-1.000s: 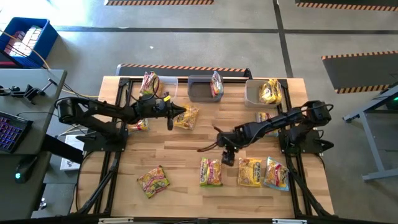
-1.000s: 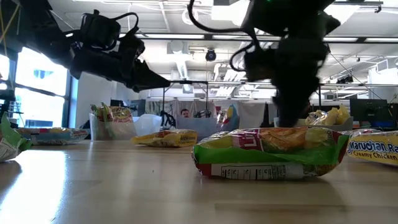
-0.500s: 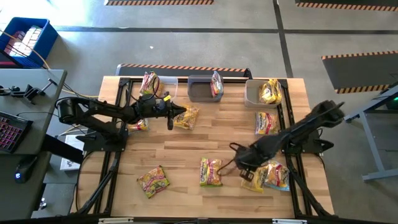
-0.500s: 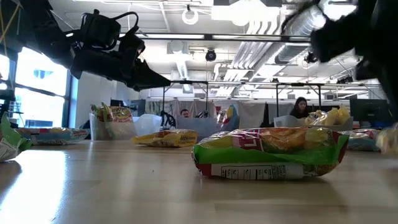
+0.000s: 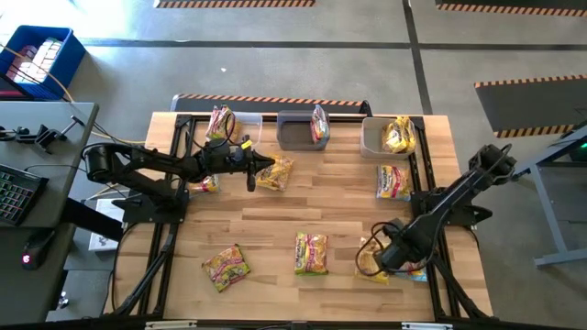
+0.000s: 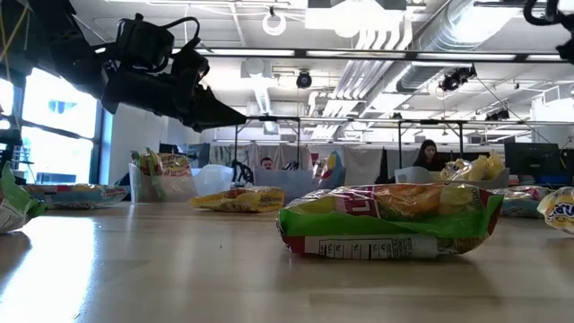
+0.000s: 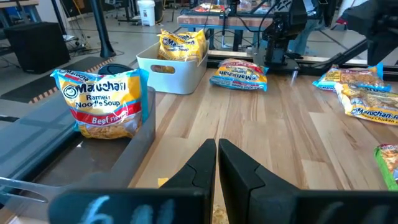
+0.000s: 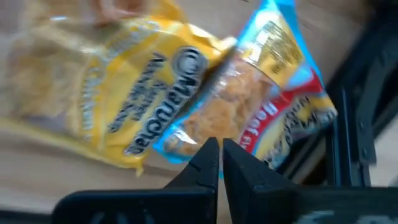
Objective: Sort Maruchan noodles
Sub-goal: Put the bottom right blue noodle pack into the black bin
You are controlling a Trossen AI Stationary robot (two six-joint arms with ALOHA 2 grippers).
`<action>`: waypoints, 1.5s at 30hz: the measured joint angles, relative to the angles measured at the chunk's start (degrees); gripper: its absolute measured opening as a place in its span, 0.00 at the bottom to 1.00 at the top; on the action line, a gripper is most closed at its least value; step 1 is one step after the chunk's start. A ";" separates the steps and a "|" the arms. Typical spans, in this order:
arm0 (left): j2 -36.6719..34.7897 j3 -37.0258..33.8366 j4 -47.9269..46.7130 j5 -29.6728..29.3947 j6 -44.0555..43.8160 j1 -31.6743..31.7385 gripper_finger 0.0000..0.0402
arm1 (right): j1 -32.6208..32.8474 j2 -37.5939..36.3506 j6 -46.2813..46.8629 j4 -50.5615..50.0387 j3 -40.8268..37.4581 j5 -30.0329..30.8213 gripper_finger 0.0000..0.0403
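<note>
Maruchan noodles: packets are spread over the tabletop (image 5: 275, 215), some already binned, and sorting is judged partly done.

Bins, along the far edge:
- clear bin (image 5: 246, 122) toward the left corner, holding one green-red packet (image 5: 220, 122)
- grey bin (image 5: 293, 136) at mid-edge, holding one packet on end (image 5: 319, 124)
- white bin (image 5: 371, 140) toward the right corner, holding a yellow packet (image 5: 398, 134)

Right arm: it has swung from mid-tabletop to the right corner opposite the bins. The right tool (image 5: 386, 256) now hangs over a blue-trimmed packet, which lies just beside a yellow packet. In the right wrist view the fingers (image 8: 208, 163) are pressed together with nothing between them, and both packets fill the view just beyond the tips. Judgement: this is an approach to the next pick, with no grasp yet. The fingers must spread before they can take either packet.

Left arm: unchanged, waiting near the far left bins. The left tool (image 5: 264, 166) is closed and empty, just beside a yellow packet (image 5: 277, 173).

Other loose packets:
- pink-red one (image 5: 393, 181) by the right edge
- green-red one (image 5: 311, 253) at mid near edge
- another green-red one (image 5: 227, 267) toward the near left corner
</note>
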 joint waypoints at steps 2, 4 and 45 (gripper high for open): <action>0.00 0.00 0.00 0.00 -0.02 0.00 0.02 | 0.08 1.20 3.65 -0.39 0.00 -2.73 0.00; 0.00 0.00 0.00 0.00 -0.02 0.00 0.02 | 0.06 2.55 6.20 -1.12 0.00 -6.13 0.00; -0.59 0.04 -0.48 0.02 -3.91 -2.65 0.02 | -20.82 5.76 -33.66 16.64 -8.72 32.35 0.00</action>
